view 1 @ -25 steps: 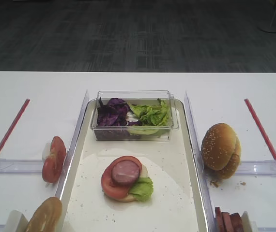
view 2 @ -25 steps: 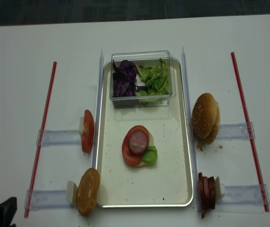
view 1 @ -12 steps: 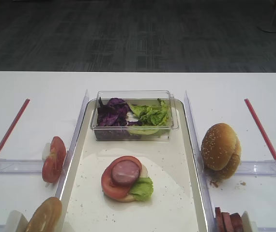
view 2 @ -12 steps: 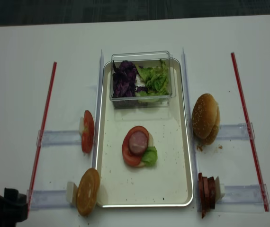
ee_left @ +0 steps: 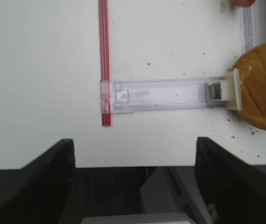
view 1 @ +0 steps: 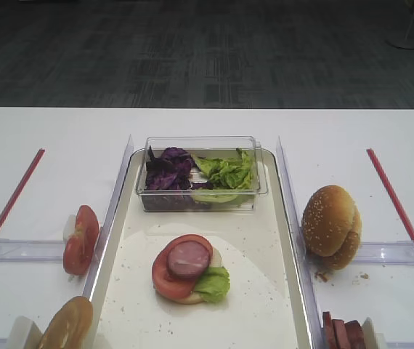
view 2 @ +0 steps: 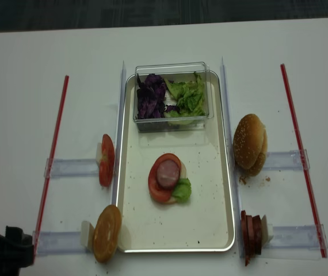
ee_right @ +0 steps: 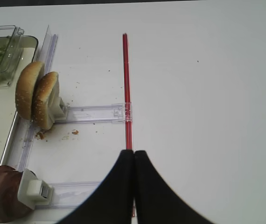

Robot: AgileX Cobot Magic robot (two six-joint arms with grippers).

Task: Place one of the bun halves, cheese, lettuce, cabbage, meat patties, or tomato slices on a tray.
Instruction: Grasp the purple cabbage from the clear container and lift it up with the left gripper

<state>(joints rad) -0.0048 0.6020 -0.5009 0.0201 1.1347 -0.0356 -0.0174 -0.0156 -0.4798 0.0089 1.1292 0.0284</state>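
Observation:
The cream tray (view 2: pixel 207 215) (view 1: pixel 261 240) holds a stack: a meat patty (view 2: pixel 167 172) (view 1: pixel 189 258) on a tomato slice (view 2: pixel 154 188), with lettuce (view 2: pixel 182 190) at its edge. Cabbage (view 2: pixel 151 96) and more lettuce (view 2: pixel 188 96) fill a clear box at the tray's far end. Bun halves stand right of the tray (view 2: pixel 250 144) (ee_right: pixel 35 95), and one stands at its near-left corner (view 2: pixel 106 232) (ee_left: pixel 261 86). My left gripper (ee_left: pixel 133 154) is open and empty over the table's front edge, left of that bun. My right gripper (ee_right: pixel 134 152) is half open and empty above a red strip.
Tomato slices (view 2: pixel 106 160) stand in a clear holder left of the tray. Meat patties (view 2: pixel 251 234) (ee_right: pixel 0 200) stand in one at the near right. Red strips (view 2: pixel 52 161) (view 2: pixel 299 149) run along both sides. The left arm (view 2: pixel 3 253) fills the near-left corner.
The left arm has come further into the near-left corner of the overhead view, then held still. The food has not moved.

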